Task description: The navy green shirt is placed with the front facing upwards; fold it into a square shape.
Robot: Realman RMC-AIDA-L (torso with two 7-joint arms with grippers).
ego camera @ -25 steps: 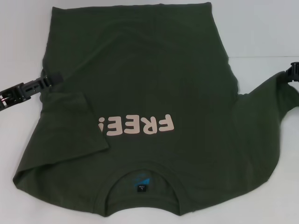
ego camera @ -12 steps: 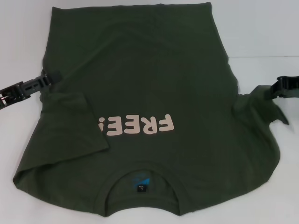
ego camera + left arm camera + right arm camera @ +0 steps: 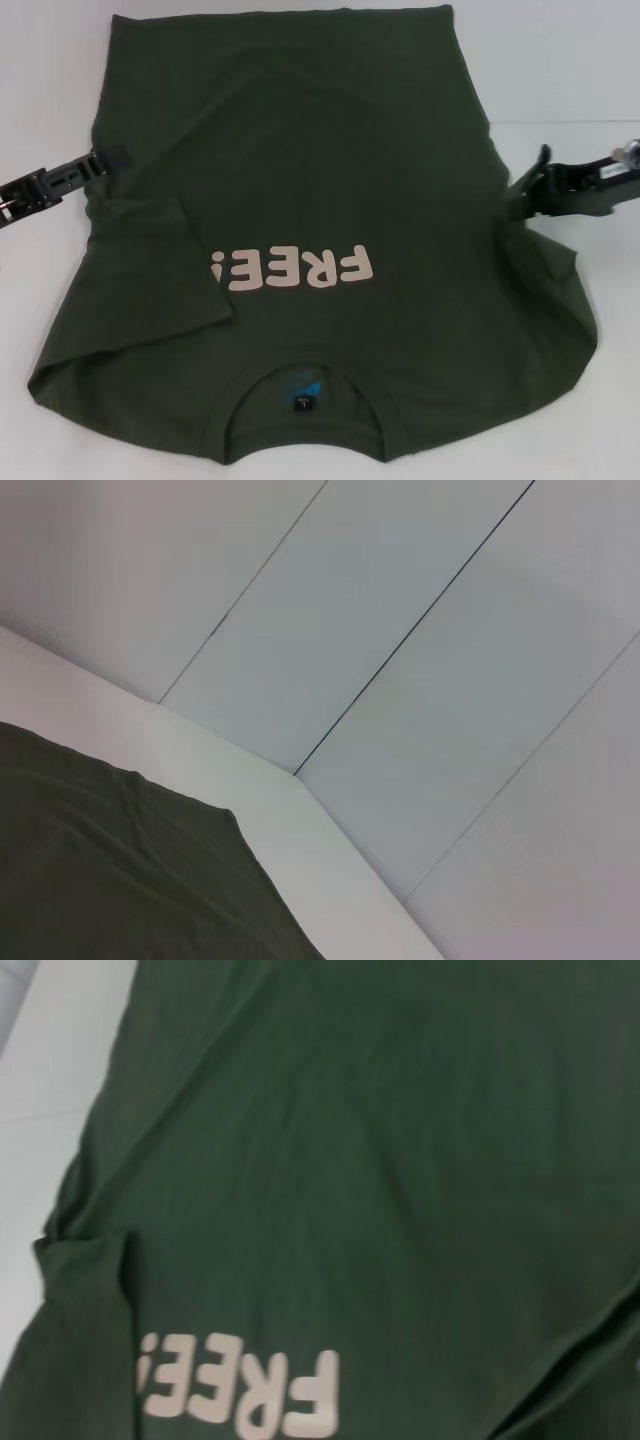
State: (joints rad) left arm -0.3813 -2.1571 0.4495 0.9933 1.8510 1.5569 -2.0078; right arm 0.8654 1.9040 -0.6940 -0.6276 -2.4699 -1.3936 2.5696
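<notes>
White desk, shirt spread front-up, collar nearest the robot.

The collar and black label lie closest, with the pink FREE! lettering beyond; the left sleeve lies folded in over the body. Further out, the right pincer sits at the shirt's right edge, seemingly clenched on bunched sleeve cloth, while the left pincer rests at the left edge, grip unclear. The fabric looks light, soft and limp, so it will likely sag and crease; hems and sleeve edges seem the best places to pinch.
</notes>
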